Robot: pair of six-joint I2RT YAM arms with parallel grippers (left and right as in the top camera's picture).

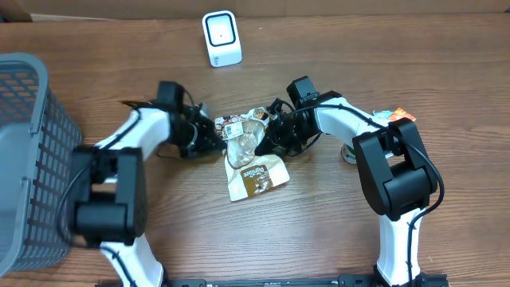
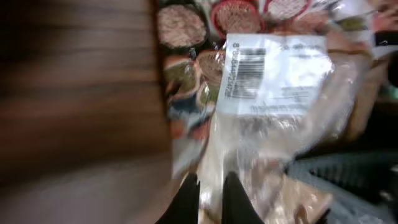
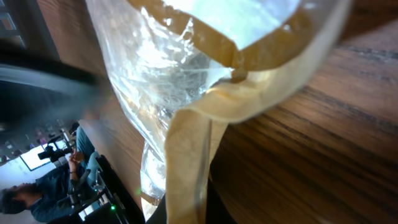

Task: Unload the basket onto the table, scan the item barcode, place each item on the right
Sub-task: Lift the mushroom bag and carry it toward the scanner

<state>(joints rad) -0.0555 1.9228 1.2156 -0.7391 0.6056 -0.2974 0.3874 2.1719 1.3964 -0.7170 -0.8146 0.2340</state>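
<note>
The item (image 1: 253,163) is a clear plastic snack bag with a brown printed end, held between both arms at mid-table. My left gripper (image 1: 213,143) is shut on its left edge. In the left wrist view, crinkled film sits pinched in that gripper (image 2: 211,200), and a white label with the barcode (image 2: 247,73) faces the camera above. My right gripper (image 1: 268,142) is shut on the right side. In the right wrist view it (image 3: 186,213) clamps a tan seam of the bag (image 3: 186,93). The white scanner (image 1: 221,37) stands at the back of the table, apart from the bag.
A grey mesh basket (image 1: 24,159) fills the left edge. A small can (image 1: 349,152) and an orange packet (image 1: 396,115) lie behind the right arm.
</note>
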